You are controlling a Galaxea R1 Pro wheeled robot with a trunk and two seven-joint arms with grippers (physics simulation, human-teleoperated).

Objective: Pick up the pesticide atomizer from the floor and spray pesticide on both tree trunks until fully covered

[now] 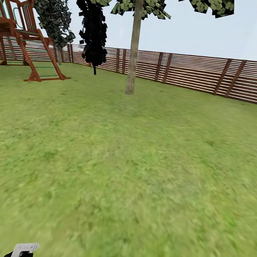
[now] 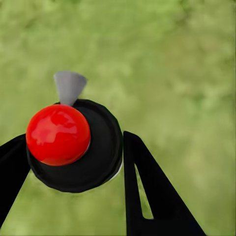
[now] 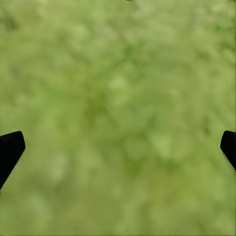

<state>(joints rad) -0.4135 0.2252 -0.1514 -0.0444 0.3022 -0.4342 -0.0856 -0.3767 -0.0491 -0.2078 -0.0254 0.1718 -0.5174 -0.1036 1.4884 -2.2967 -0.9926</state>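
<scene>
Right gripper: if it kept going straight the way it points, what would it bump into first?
Probably just the grass. The right gripper has its fingers spread wide with nothing between them, and green lawn lies ahead of it. How far off the ground is can't be told.

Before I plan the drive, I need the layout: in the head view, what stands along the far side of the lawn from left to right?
Wooden play frame → dark foliage clump → tree trunk → slatted fence.
</scene>
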